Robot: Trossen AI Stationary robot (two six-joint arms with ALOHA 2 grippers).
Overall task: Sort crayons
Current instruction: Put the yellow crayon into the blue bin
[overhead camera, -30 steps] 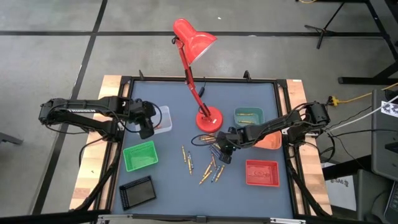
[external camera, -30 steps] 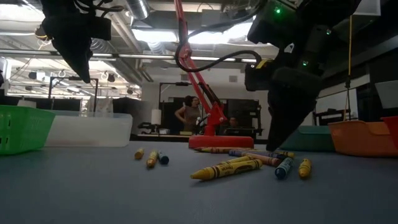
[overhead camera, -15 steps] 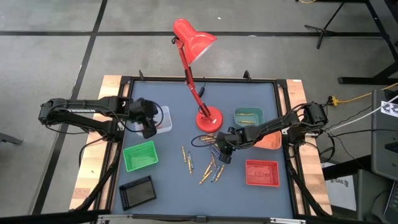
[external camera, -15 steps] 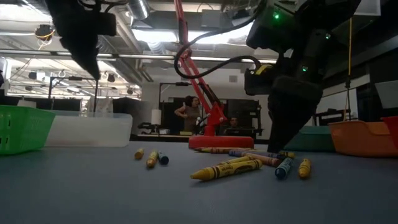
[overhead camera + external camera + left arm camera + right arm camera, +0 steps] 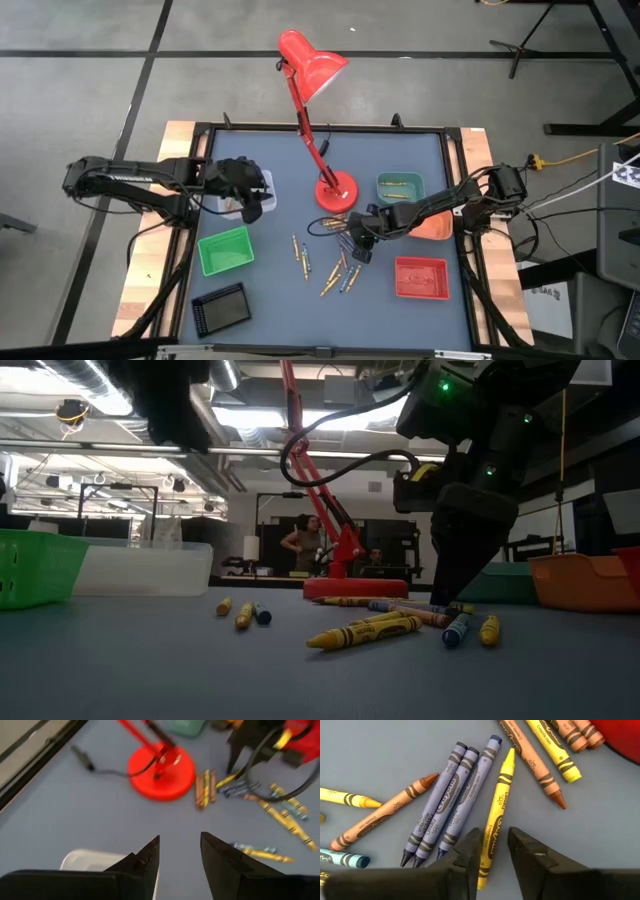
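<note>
Several crayons (image 5: pixel 335 268) lie loose on the blue-grey table, between the lamp base and the red tray. My right gripper (image 5: pixel 358 243) is low over them, pointing down, also in the low view (image 5: pixel 452 596). It is open, with its fingers on either side of a yellow crayon (image 5: pixel 496 815) that lies flat on the table. Three blue-purple crayons (image 5: pixel 445 805) and an orange one (image 5: pixel 387 817) lie beside it. My left gripper (image 5: pixel 180 851) is open and empty, high above the right end of the clear tray (image 5: pixel 258 188).
A red desk lamp stands on its round base (image 5: pixel 336 190) beside the crayons. A teal tray (image 5: pixel 400 186) holds a few crayons. An orange tray (image 5: pixel 436 228), a red tray (image 5: pixel 421 277), a green tray (image 5: pixel 225 250) and a black tray (image 5: pixel 220 308) stand around.
My left gripper has moved toward the table's right edge, from the clear tray's left part to its right end, staying high and open.
</note>
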